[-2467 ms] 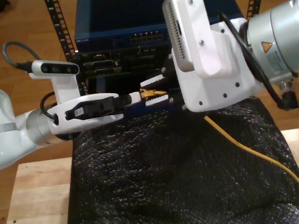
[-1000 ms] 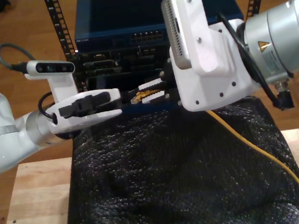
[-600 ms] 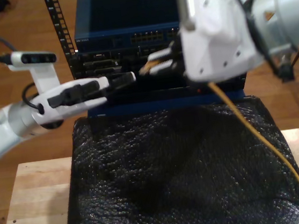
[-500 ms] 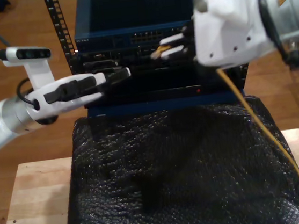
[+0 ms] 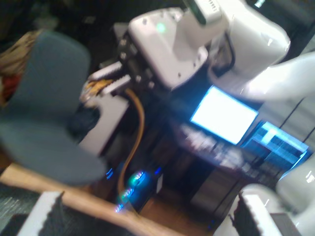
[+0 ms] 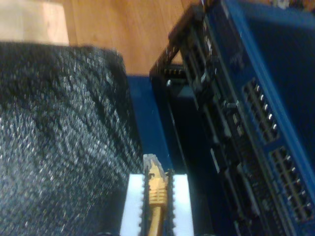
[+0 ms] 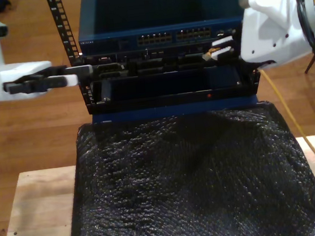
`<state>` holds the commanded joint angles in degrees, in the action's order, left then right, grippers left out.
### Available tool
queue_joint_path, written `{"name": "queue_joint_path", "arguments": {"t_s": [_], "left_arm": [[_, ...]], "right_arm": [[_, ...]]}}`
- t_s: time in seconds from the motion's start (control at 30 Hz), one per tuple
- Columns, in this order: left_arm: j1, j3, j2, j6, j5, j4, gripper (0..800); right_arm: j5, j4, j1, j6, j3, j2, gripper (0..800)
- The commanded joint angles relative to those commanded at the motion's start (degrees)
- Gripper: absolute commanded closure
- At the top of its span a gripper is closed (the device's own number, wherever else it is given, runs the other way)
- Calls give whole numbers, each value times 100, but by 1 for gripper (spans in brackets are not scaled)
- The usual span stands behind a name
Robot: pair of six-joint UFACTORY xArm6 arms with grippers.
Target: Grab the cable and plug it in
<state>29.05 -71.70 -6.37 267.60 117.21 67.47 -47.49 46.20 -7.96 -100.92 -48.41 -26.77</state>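
Note:
The yellow-orange cable runs up the exterior view's right side to my second gripper, which is shut on its plug end. In the second wrist view the cable's plug sits clamped between the white pads, its clear tip pointing past them beside the blue switch. My first gripper hovers at the exterior view's left, level with the rack front. Its pads stand wide apart with nothing between them. The first wrist view looks across at the other arm and the cable.
The blue switch with rows of ports tops the black rack at the back. A black bubble-wrap sheet covers the wooden table. Rack rails rise behind my first gripper.
The two grippers have parted. My second gripper carried the plug up and to the exterior view's right, near the rack front. My first gripper drew back to that view's left.

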Motion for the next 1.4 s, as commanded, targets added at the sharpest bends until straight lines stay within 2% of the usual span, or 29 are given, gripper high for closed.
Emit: {"name": "queue_joint_path", "arguments": {"t_s": [0.13,0.27,0.5,0.7,0.97,1.13,1.27,1.4], "left_arm": [[299,-255,9,-264,-18,-712,2],[519,-448,132,-747,-97,-1547,2],[826,-422,387,-1644,-193,-2989,2],[1116,-316,695,-2426,-264,-3956,0],[1662,440,1336,-3807,-273,-4958,0],[2101,985,1547,-4607,-316,-5512,0],[2426,1574,1864,-5301,-598,-5811,0],[2558,2242,2268,-5662,-712,-6180,0]], "right_arm": [[-9,-105,79,0,123,79,800],[-9,-229,132,0,246,105,800],[-9,-369,158,0,343,255,799],[-35,-413,158,0,440,308,800],[-35,-431,237,0,536,396,800],[-35,-431,237,0,563,404,800],[-35,-431,237,0,598,413,800],[-35,-431,237,0,633,413,800]]}}
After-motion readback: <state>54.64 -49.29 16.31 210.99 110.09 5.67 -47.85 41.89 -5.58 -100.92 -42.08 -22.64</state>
